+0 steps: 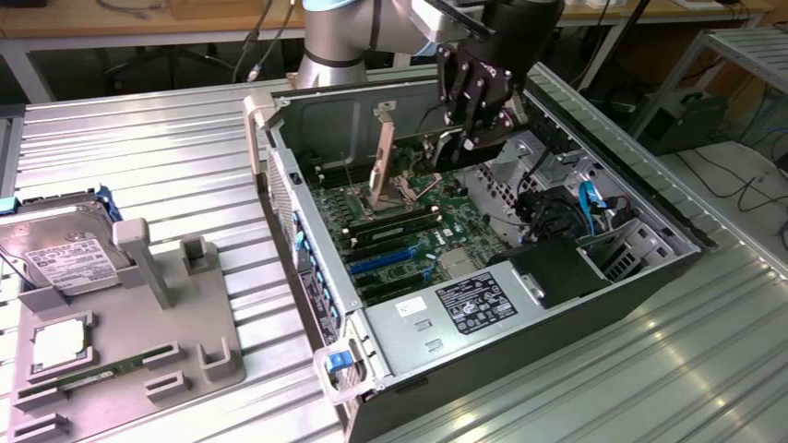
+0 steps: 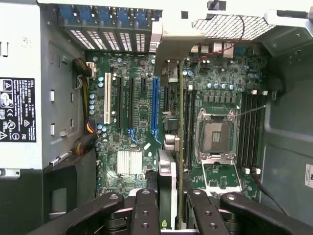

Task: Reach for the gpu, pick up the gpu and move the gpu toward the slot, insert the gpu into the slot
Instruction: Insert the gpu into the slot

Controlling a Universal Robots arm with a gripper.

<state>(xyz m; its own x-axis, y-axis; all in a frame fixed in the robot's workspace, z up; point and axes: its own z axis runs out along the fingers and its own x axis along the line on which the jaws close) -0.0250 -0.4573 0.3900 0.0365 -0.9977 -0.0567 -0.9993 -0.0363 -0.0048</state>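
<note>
The gpu (image 1: 419,161) hangs on edge inside the open computer case, above the green motherboard (image 1: 419,235), with its silver end bracket (image 1: 384,152) toward the case's rear wall. My gripper (image 1: 474,138) is shut on the card's top edge. In the wrist view the gpu (image 2: 180,147) shows edge-on between my fingers (image 2: 146,210), with its bracket (image 2: 171,44) at the far end. The slot (image 2: 155,105), a long blue strip, lies bare on the board, close beside the card's line and parallel to it. From the exterior view the blue slot (image 1: 376,263) is below the card, nearer the camera.
The case walls (image 1: 277,175) close in around the board. A power supply (image 1: 474,305) sits at the near end. The processor socket (image 2: 215,137) and black memory slots (image 2: 249,127) flank the card. A hard drive (image 1: 68,258) and a memory stick (image 1: 105,377) rest on a grey fixture (image 1: 185,341).
</note>
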